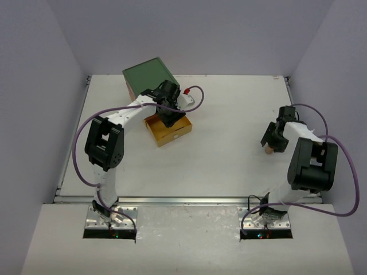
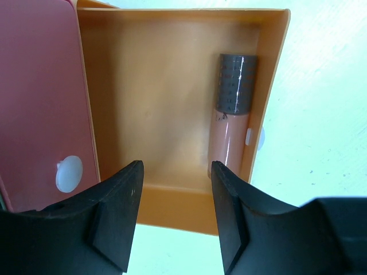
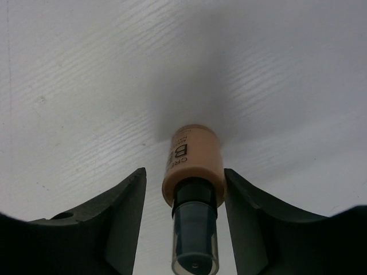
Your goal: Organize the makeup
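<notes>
right gripper (image 3: 183, 175): spread wide, straddling bottle (image 3: 192, 157) standing at the counter's (image 1: 229, 154) 3 o'clock, lined up for a pinch imo
left gripper (image 2: 176, 165): jaws apart, nothing held, above drawer (image 2: 149, 103)
tube (image 2: 232, 114): lying flat along drawer's front wall, stowed

An orange drawer (image 2: 160, 103) sat open directly beneath the left gripper (image 2: 176, 169), with the green-topped box (image 1: 150, 74) just beyond.

orange plastic drawer (image 1: 172, 134): far end's hidden under the left gripper (image 1: 171, 121) from above
peach bottle with clear cap (image 3: 192, 157): label's too blurry; from above just a tan sliver below the right gripper (image 1: 270, 143)
dark red drawer front (image 2: 34, 103): chopped by left wrist view's edge
</notes>
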Controlling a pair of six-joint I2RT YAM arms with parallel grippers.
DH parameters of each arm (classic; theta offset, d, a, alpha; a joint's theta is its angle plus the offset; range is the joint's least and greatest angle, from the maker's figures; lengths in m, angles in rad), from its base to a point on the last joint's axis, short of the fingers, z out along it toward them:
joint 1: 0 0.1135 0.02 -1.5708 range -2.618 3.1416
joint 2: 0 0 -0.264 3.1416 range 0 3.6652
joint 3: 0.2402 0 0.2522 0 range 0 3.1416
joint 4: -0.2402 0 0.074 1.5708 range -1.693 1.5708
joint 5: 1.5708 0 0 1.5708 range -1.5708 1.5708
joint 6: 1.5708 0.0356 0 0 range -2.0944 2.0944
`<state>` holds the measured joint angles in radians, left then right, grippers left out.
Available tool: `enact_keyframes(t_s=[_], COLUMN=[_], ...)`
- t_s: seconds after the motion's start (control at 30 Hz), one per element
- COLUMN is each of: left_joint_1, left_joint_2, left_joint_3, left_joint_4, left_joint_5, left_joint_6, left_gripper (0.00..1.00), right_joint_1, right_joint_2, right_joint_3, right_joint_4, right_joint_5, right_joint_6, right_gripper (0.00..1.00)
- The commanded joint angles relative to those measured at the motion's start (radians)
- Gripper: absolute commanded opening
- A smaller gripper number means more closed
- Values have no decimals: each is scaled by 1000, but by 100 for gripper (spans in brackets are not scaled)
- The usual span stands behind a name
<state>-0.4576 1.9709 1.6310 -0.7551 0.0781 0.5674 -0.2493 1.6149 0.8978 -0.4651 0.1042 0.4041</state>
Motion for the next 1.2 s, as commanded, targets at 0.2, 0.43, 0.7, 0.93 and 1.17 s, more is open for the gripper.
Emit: enact_keyframes(t_s=[0.2,0.43,0.7,0.93,1.17], left_joint_1=[-4,-4,-4,-4,-18], left_joint_2=[-29,-35,-122,-530,-744], left_joint_3=[97,180,338,-80,-339], left_joint_4=[-30,-95,-306,-40,347], left_joint_5=[29,115,365,491,572], left_joint_6=[-13,-13,194,469,307], left_gripper=[49,50,56,73,94], right_joint_1=[-5,-4,38,290,592], right_joint_2=[23,-9,-223,-267,-210], right_joint_3=[23,28,68,206,316], right_joint_4=[64,88,119,121,296], right_joint_5=[44,-18,-310,-525,-660], right_joint_6=[-23,-93,-158,-53,156], right_gripper=[37,3,0,0,0])
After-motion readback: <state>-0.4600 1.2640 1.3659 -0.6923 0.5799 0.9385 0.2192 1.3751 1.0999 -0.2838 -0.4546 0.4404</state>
